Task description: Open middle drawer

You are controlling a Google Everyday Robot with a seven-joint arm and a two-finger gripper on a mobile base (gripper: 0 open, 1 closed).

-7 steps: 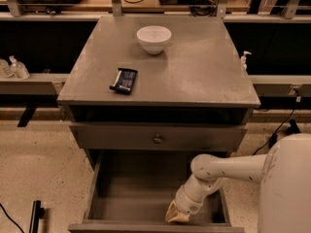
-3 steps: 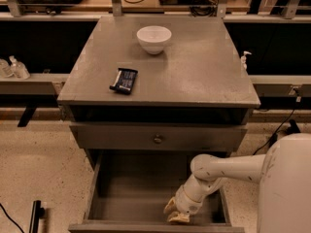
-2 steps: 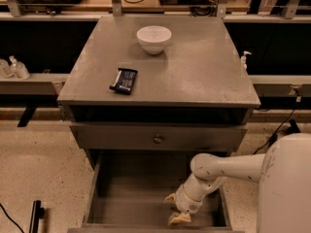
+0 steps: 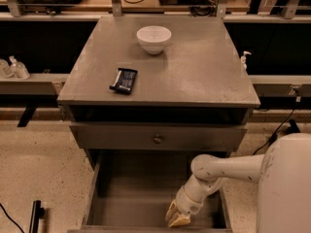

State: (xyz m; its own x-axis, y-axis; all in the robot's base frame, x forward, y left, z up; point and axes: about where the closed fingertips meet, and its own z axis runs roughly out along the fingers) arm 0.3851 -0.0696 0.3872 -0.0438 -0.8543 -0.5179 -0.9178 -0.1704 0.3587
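The middle drawer is pulled far out below the upper grey drawer front, which is shut and has a small round knob. The open drawer's inside looks empty. Its own front and knob lie at the bottom edge of the view and are hidden. My gripper hangs on the white arm that comes in from the right. It sits low over the drawer's front right part, just behind the front wall. Its beige fingers stand a little apart and hold nothing that I can see.
A white bowl and a dark flat packet lie on the cabinet top. My white body fills the lower right. A black bar lies on the speckled floor at left. Shelves with cables run behind.
The gripper has barely moved and its fingers have parted. The drawer stays pulled out.
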